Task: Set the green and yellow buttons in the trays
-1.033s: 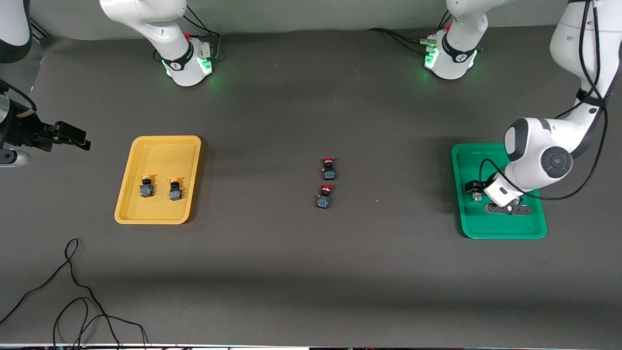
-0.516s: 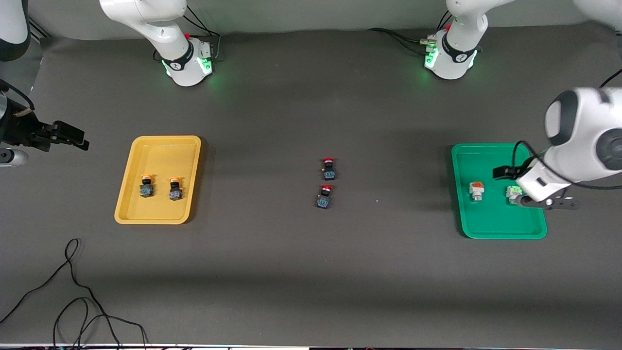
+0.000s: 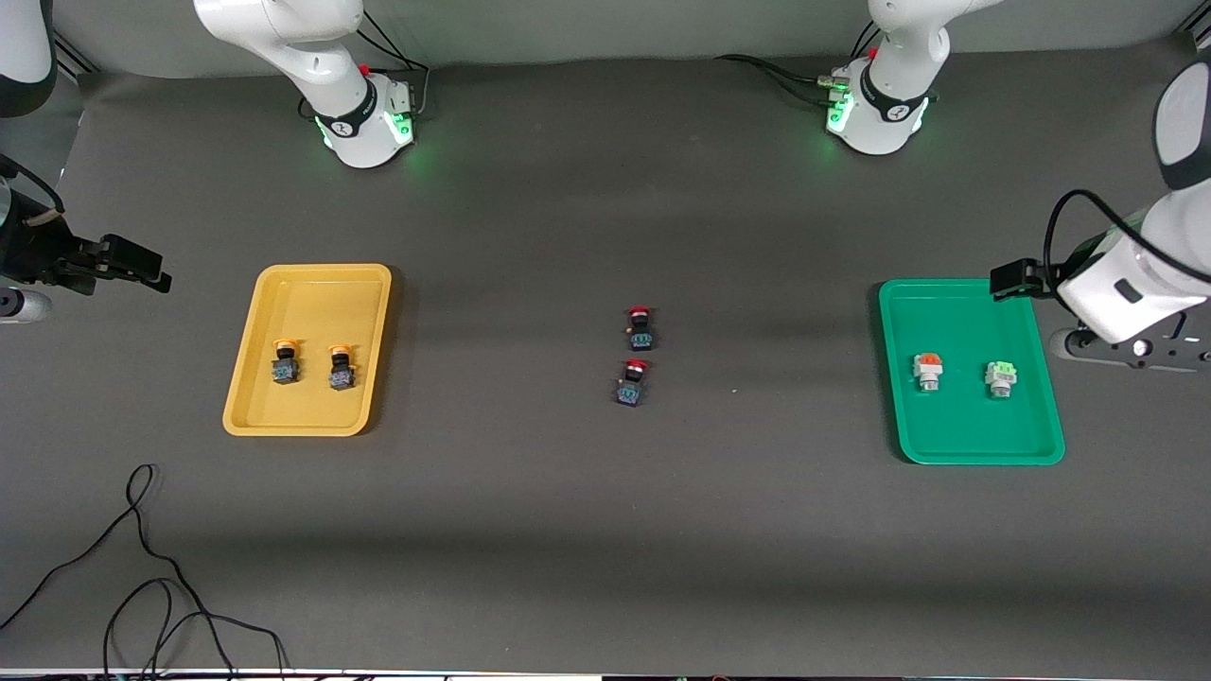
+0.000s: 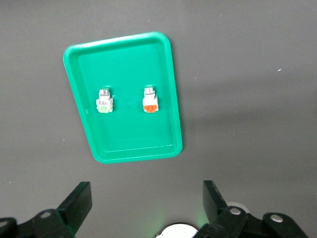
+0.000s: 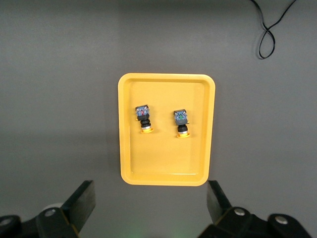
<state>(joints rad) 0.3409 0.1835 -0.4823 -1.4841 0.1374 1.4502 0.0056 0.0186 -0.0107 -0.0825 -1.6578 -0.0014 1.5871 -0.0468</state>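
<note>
Green-capped button [image 3: 1001,375] lies in green tray, below raised left hand [image 3: 1135,348].

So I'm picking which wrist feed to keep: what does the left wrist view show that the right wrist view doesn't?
Left wrist only: the green tray holding two white-bodied buttons, one green-capped, one orange-capped.
Right wrist only: the yellow tray holding two black-bodied yellow buttons, plus a black cable.
Both: the dark table and that arm's own open gripper, left or right.
</note>
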